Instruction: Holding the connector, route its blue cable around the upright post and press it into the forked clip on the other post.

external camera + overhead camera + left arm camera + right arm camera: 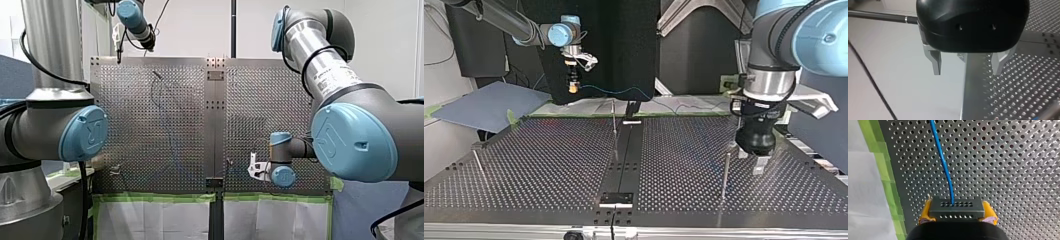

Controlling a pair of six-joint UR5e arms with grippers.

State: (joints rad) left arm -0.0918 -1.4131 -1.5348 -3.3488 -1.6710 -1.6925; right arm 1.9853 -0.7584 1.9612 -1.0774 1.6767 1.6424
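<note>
Between yellow pads (924, 212), dark holed connector (956, 210).

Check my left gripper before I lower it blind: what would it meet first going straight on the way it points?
Most likely the table's smooth edge strip: the open left gripper points down at it, nothing showing between. Depth is unclear.

Perforated table (270, 100), thin cable (173, 150) across it
</note>
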